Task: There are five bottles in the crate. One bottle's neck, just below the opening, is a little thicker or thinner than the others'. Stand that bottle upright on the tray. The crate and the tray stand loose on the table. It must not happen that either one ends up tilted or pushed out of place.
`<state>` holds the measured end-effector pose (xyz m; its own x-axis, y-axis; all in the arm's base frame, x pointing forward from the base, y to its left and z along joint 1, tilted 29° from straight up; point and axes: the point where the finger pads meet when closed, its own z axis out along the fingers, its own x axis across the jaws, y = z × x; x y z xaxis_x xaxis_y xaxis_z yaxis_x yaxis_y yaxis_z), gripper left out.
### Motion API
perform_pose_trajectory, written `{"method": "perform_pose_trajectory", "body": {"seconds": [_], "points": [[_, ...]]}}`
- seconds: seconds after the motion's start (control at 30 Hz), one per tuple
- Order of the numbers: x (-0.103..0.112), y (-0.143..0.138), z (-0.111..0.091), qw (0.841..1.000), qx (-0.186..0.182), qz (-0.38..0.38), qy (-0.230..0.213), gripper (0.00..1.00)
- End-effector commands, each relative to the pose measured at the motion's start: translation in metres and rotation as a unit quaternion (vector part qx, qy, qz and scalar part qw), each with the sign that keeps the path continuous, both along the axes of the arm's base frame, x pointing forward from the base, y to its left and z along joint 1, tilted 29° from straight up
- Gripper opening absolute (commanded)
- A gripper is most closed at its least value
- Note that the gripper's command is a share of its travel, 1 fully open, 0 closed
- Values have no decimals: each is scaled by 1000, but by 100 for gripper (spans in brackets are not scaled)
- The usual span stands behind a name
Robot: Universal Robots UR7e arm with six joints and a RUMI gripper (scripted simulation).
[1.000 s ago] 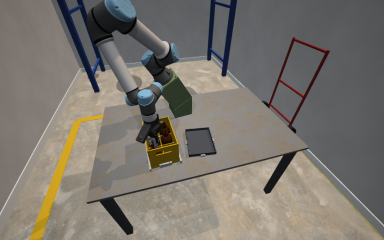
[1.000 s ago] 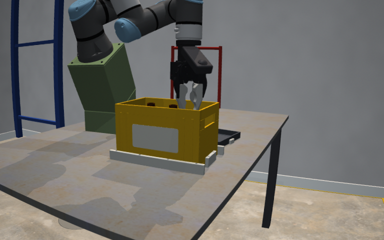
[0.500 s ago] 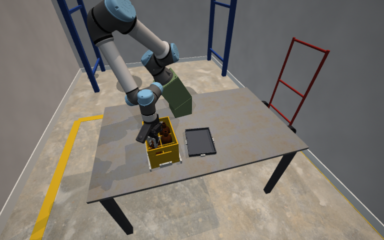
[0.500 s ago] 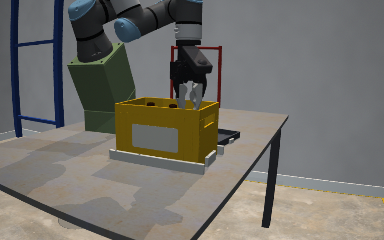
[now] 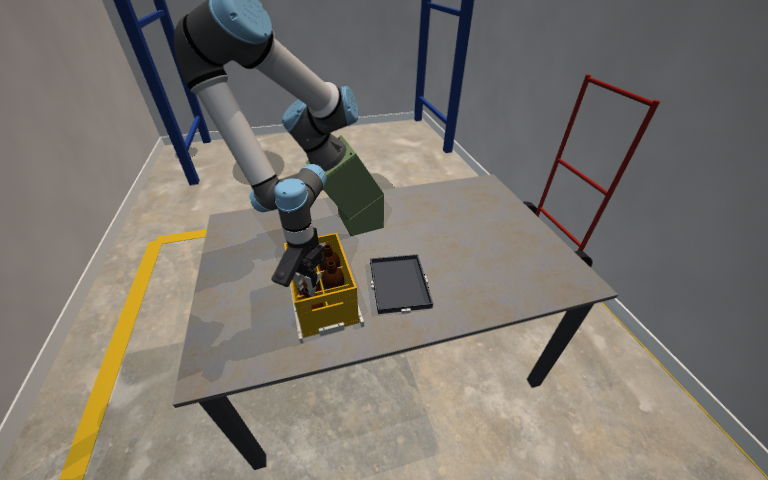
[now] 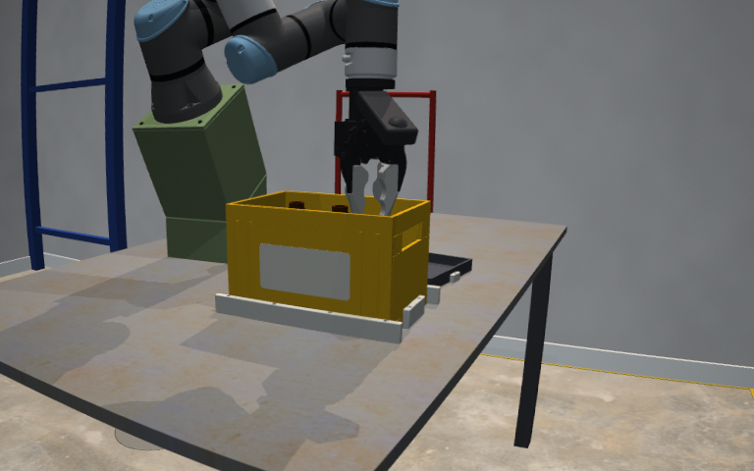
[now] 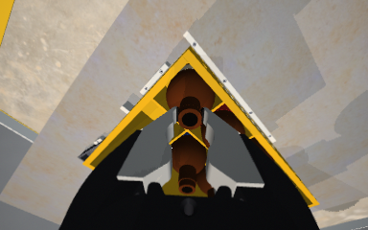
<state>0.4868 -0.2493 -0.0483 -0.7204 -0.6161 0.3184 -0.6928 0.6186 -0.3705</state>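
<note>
Your tool: pinching a brown round-shouldered bottle by its neck
Bottle axis: upright, in the yellow box-shaped crate's corner
Black rectangular tray: beside the crate

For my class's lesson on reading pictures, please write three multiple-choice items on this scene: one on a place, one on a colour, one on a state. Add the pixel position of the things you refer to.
1. Where is the tray?
A) On the floor
B) On the table, beside the crate
C) Inside the crate

2. What colour is the crate?
A) Yellow
B) Green
C) White

3. What is the state of the pincer?
A) Wide open above the tray
B) Shut on nothing, above the floor
C) Closed on a bottle's neck, in the crate

Key:
1 B: the dark tray (image 5: 400, 283) (image 6: 448, 267) lies on the table (image 5: 481, 237) (image 6: 166, 343), next to the crate.
2 A: the walls of the crate (image 5: 328, 314) (image 6: 311, 222) (image 7: 139, 117) are yellow.
3 C: the pincer (image 5: 310, 285) (image 6: 371, 213) (image 7: 190, 108) has its fingers either side of the neck of a brown bottle (image 7: 190, 88).
</note>
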Motion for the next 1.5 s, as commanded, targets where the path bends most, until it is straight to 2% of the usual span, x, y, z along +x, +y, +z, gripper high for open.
{"method": "perform_pose_trajectory", "body": {"seconds": [0.0, 0.3, 0.33, 1.47], "points": [[0, 0, 1, 1000, 0, 0, -1, 0], [0, 0, 1, 1000, 0, 0, -1, 0], [0, 0, 1, 1000, 0, 0, -1, 38], [0, 0, 1, 1000, 0, 0, -1, 38]]}}
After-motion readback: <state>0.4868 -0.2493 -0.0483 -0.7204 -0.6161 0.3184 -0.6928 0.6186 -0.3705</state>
